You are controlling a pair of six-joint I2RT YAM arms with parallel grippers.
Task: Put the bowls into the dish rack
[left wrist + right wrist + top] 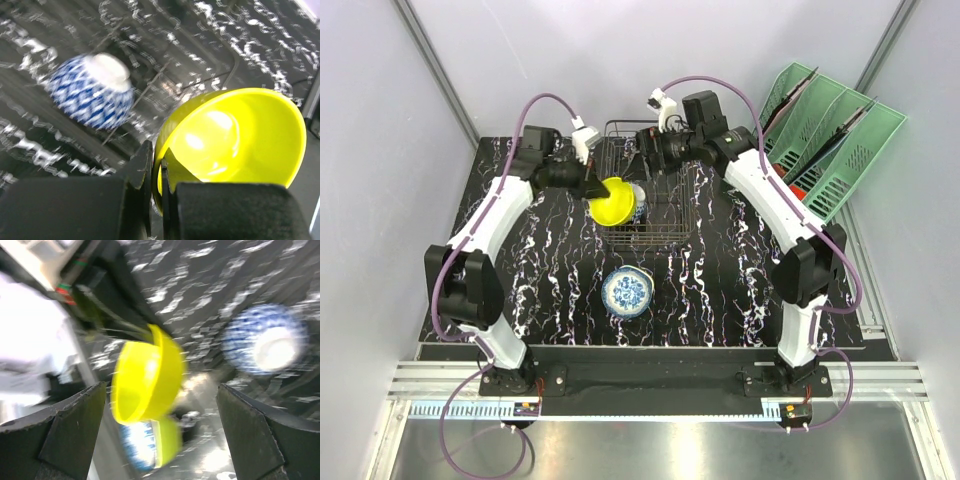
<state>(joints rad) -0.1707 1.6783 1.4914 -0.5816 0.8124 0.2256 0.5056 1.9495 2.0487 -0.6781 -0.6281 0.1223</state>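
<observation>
Here, left pincer (157, 156) gripping one yellow bowl (240, 135) (rim), right pincer (160, 387) released, two blue-patterned bowls (625, 292) (92, 92).

The left arm (498, 212) and right arm (772, 198) have white shells, black joints, looping purple cables (548, 97) and black fingers (139, 167).

No readable text or labels anywhere (wrist views blurred).

left arm (492, 222) stretched forward, wrist turned inward, left gripper (156, 162) pinched tight on yellow bowl (235, 140) rim, right arm (775, 205) raised, forearm angled inward-left, right gripper (160, 390) fingers (70, 430) spread wide
</observation>
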